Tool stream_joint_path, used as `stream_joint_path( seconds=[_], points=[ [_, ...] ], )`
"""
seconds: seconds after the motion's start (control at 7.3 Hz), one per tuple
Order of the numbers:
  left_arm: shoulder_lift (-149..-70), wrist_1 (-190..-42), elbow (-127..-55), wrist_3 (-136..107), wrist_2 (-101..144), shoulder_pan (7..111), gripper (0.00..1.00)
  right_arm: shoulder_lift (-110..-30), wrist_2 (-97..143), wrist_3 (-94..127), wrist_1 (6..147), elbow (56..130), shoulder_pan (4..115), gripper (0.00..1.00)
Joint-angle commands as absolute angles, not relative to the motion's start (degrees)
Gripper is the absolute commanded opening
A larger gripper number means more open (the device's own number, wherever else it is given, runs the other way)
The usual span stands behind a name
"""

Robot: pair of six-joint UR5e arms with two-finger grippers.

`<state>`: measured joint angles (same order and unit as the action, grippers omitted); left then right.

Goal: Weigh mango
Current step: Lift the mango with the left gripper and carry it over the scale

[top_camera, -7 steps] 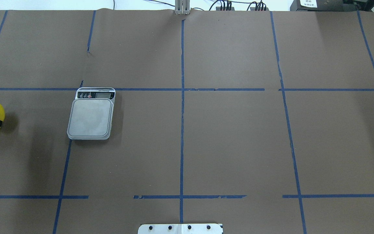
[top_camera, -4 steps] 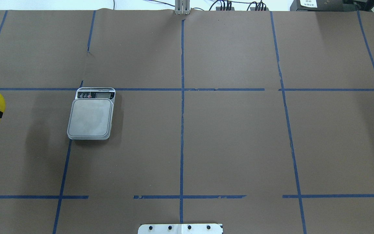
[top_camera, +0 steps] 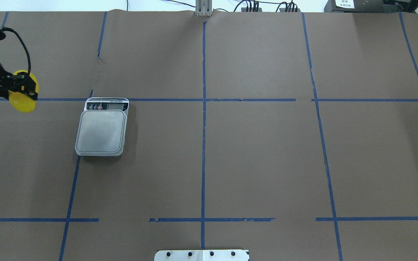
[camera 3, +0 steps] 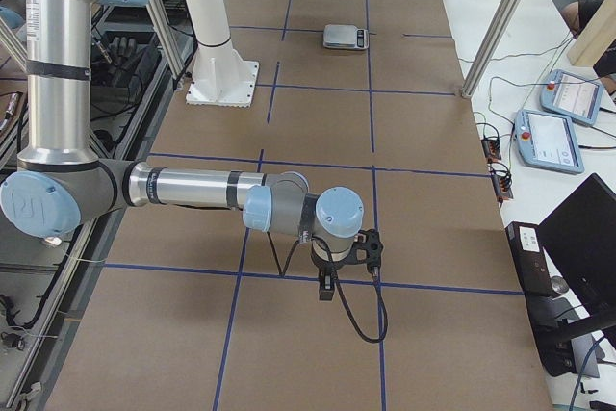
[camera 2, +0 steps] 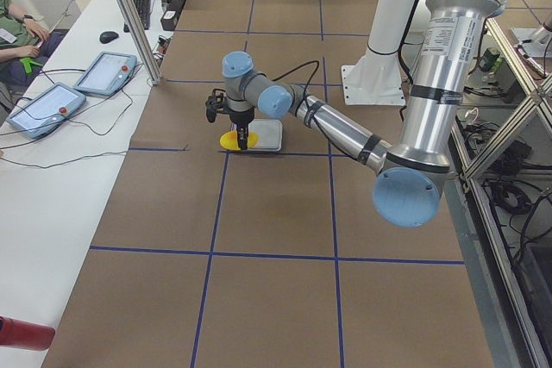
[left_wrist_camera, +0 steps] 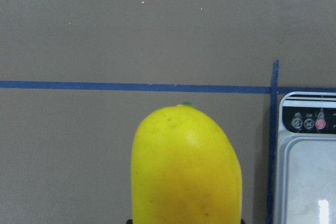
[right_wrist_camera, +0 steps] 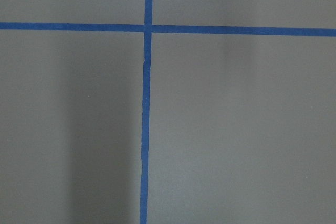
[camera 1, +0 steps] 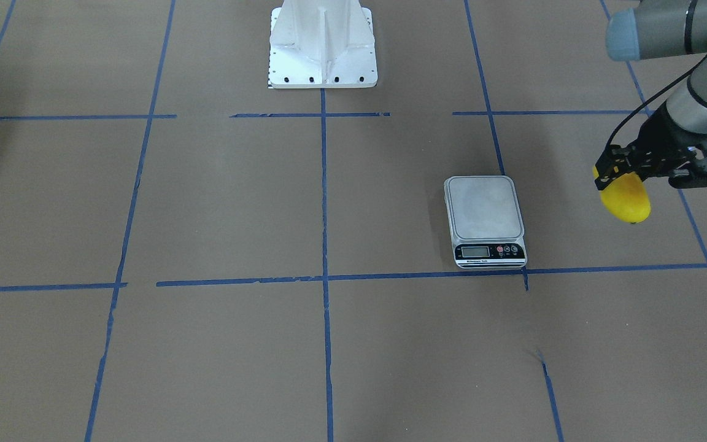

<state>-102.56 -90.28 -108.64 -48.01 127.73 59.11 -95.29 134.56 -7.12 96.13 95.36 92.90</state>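
The brown-papered table [top_camera: 252, 152], crossed by blue tape lines, is carrying everything here. The left arm [camera 1: 691, 104] is reaching in over the table's left end, while the right arm [camera 3: 192, 190] is stretching low across the opposite end, well apart from the work. The grey scale [top_camera: 101, 131] is sitting flat on the paper with its display end pointing to 12 o'clock in the overhead view and its platform bare. The mango [top_camera: 23, 104] is hanging at about 9 o'clock from the scale, slightly toward 10, near it but not touching. The left gripper [camera 1: 617, 174] is clamping the fruit's middle between its fingers, the yellow ends sticking out on both sides of them. The right gripper [camera 3: 332, 281] is pointing down at the paper; I cannot tell whether its fingers are apart or together.
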Motion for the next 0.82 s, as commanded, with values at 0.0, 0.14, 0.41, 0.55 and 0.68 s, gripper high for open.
stream_joint_path(
  seconds=[0.0,0.14,0.41,0.55,0.68],
  points=[
    [-108.8,-92.7,-104.3,-58.7,127.6,51.0,0.00,-95.3,134.6,-7.1,96.2,95.4,92.9,1.00],
    [-109.6,-96.1,-102.2,-61.8,127.5,49.0,0.00,-95.3,134.6,-7.1,96.2,95.4,92.9,1.00],
    [-110.1,-99.4,-99.3,-63.5,126.4,45.0,0.00,-95.3,134.6,-7.1,96.2,95.4,92.9,1.00],
    [-110.3,-101.0,-98.3,-63.5,125.5,44.8,0.00,-95.3,134.6,-7.1,96.1,95.4,92.9,1.00],
    [-110.3,-101.3,-97.7,-63.5,125.4,44.8,0.00,-95.3,134.6,-7.1,96.2,95.4,92.9,1.00]
  ],
)
